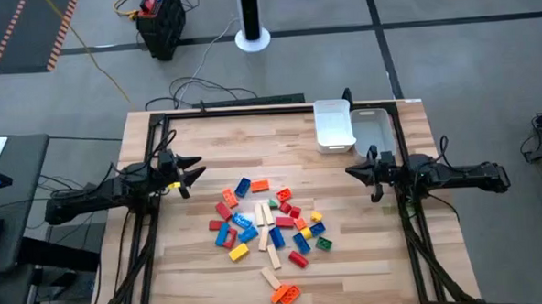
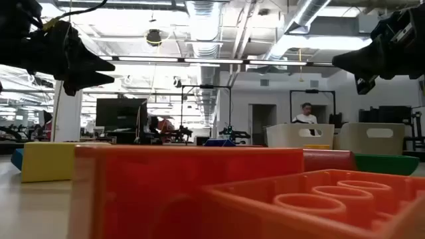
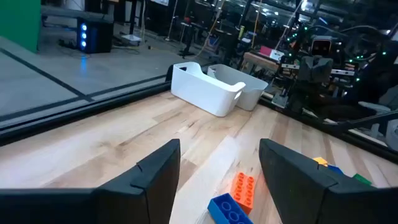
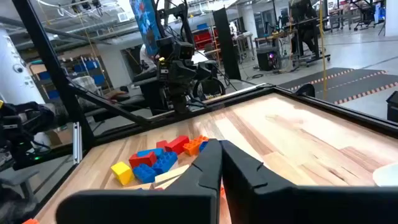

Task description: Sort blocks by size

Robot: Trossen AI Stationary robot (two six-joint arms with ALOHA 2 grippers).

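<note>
Blocks (image 1: 270, 233) lie heaped mid-bench, trays (image 1: 334, 126) at far edge empty. Left gripper (image 1: 191, 169) hovers beside pile, jaws half open, holding nothing; right gripper (image 1: 354, 171) waits opposite, jaws closed, empty. Bricks look light, rigid, slick: pinch flat sides, not studs.

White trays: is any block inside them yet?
No; from above both white trays look bare inside, and the blocks lie mid-table.

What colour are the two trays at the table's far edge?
Both trays are white; the left wrist view shows them best, side by side.
</note>
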